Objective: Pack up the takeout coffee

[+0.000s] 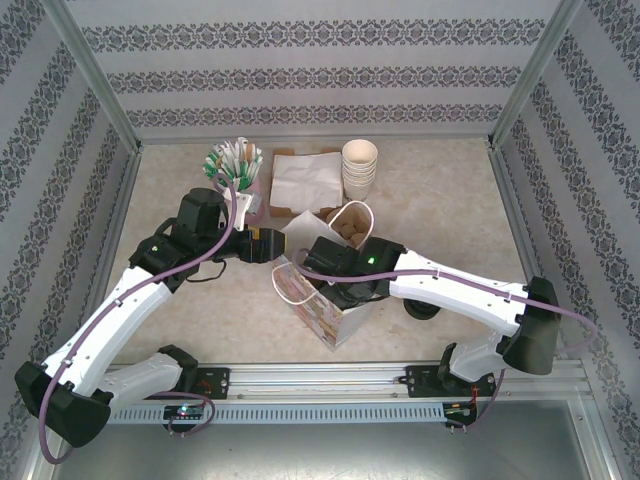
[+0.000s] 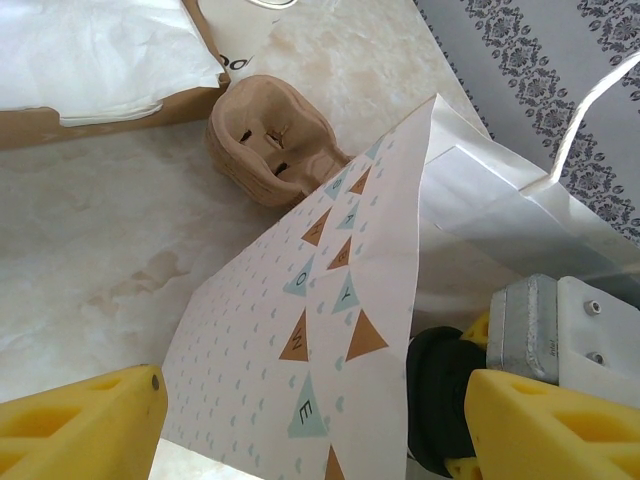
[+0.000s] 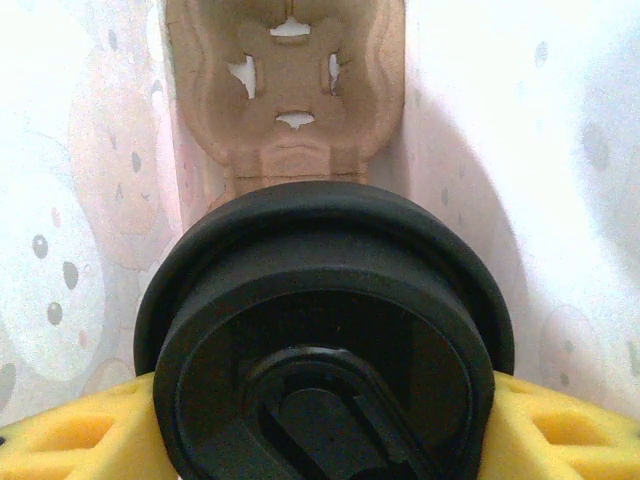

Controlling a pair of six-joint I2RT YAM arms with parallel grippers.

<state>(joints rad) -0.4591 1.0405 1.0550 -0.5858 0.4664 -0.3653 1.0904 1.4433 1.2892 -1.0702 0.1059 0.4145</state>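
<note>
The takeout coffee shows its round black lid close up, and my right gripper is shut on it, a yellow finger on each side. It hangs inside the white patterned paper bag, above a brown pulp cup carrier at the bag's bottom. My left gripper is open at the bag's mouth with the patterned bag wall between its wide-apart fingers. The black lid also shows there, just inside the wall. From above, my left gripper meets the bag's left rim and my right gripper reaches into it.
A stack of lidless cream paper cups stands at the back. White napkins in a brown box lie beside it, and a holder of sachets is at the back left. A dark round object lies under the right arm.
</note>
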